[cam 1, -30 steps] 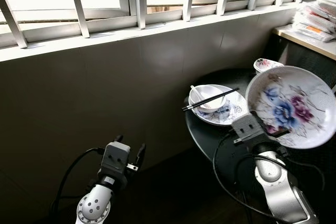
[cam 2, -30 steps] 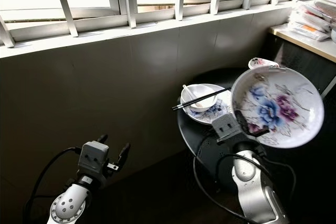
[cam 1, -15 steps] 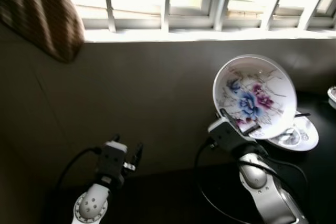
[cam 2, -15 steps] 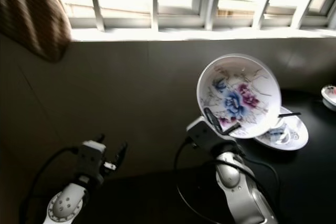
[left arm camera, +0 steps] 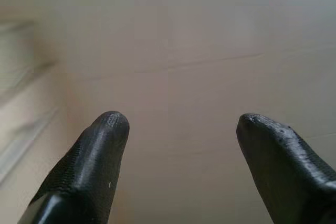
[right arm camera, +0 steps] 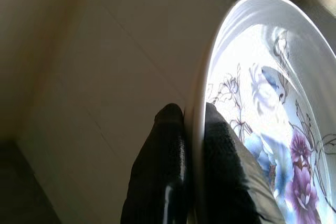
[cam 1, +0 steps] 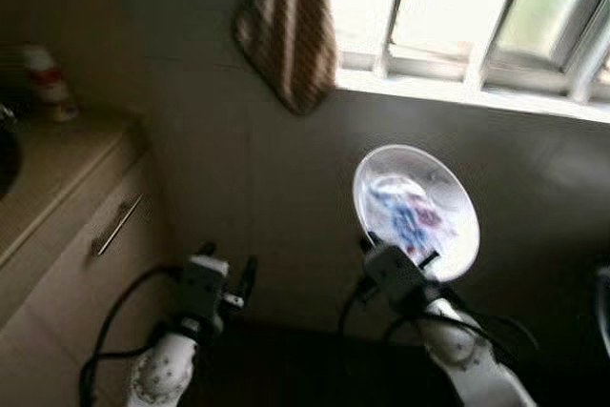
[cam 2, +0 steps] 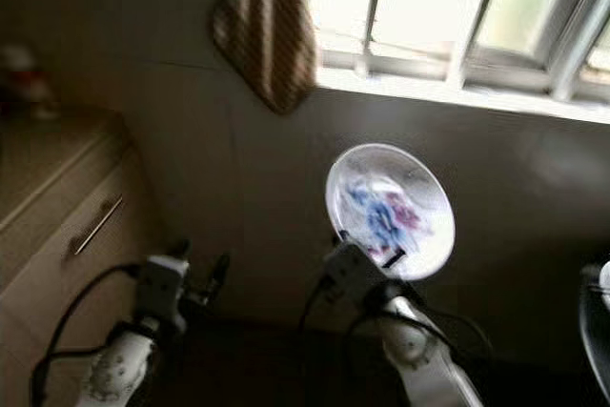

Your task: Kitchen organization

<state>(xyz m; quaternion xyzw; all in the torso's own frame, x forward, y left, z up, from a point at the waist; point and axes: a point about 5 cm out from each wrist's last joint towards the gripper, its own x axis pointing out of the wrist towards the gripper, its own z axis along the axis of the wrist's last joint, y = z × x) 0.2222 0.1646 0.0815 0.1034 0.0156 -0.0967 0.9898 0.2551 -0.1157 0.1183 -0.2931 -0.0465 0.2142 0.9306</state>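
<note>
A white plate painted with blue and purple flowers stands almost on edge in front of me. My right gripper is shut on the plate's lower rim. In the right wrist view the two black fingers pinch the plate from both faces. My left gripper is low on the left, open and holding nothing. The left wrist view has its fingertips spread apart before a pale tiled wall. The picture is blurred.
A beige cabinet with a metal drawer handle stands at the left, a small bottle on its counter. A striped cloth hangs by the barred window. A dark tiled wall lies ahead. A dark table's edge shows far right.
The camera has swung left: the round table with dishes has slid out of view and the cabinet and cloth have come in. The plate stays held in my right gripper.
</note>
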